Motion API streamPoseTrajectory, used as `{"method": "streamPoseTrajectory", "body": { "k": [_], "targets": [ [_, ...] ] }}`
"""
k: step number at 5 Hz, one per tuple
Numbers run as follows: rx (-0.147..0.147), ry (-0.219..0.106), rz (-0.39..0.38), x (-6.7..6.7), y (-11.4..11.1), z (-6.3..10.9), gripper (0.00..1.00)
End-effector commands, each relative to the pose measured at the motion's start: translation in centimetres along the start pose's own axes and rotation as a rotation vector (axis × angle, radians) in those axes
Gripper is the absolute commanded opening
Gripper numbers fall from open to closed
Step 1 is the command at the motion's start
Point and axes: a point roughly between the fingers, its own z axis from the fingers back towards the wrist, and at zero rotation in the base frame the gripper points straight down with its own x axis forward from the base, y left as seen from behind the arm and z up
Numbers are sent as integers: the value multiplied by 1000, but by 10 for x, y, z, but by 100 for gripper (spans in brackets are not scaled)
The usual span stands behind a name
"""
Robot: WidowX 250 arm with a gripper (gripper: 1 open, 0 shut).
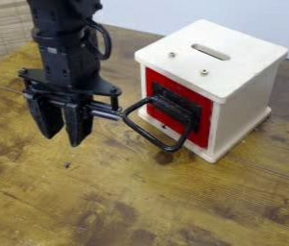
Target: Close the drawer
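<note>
On the worn wooden table (173, 207) stands a small white box (243, 82) with a slot in its top, near the far right edge. The drawer (175, 104) with its red front sits in the box's left face, and its big black loop handle (157, 125) sticks out toward the robot. Nothing lies between them; the table in front and to the left is free. The gripper (62, 135) hangs just left of the handle, its dark fingers (78, 125) pointing down, close together, holding nothing. A thin part from it seems to reach the handle's left end, but I cannot tell if they touch.
</note>
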Motion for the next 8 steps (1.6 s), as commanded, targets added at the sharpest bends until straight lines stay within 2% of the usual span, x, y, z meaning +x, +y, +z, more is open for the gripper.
{"method": "streamPoseTrajectory", "body": {
  "k": [1, 2, 3, 4, 5, 6, 8],
  "targets": [
    [4, -63, 1, 9, 6, 15, 100],
    [4, -61, 3, 10, 8, 14, 100],
    [5, -57, 7, 13, 11, 12, 0],
    [1, -53, 7, 15, 15, 12, 100],
    [-6, -47, 8, 15, 18, 13, 100],
    [-7, -44, 12, 17, 18, 12, 0],
    [-8, -37, -3, 17, 12, 9, 0]
  ]
}}
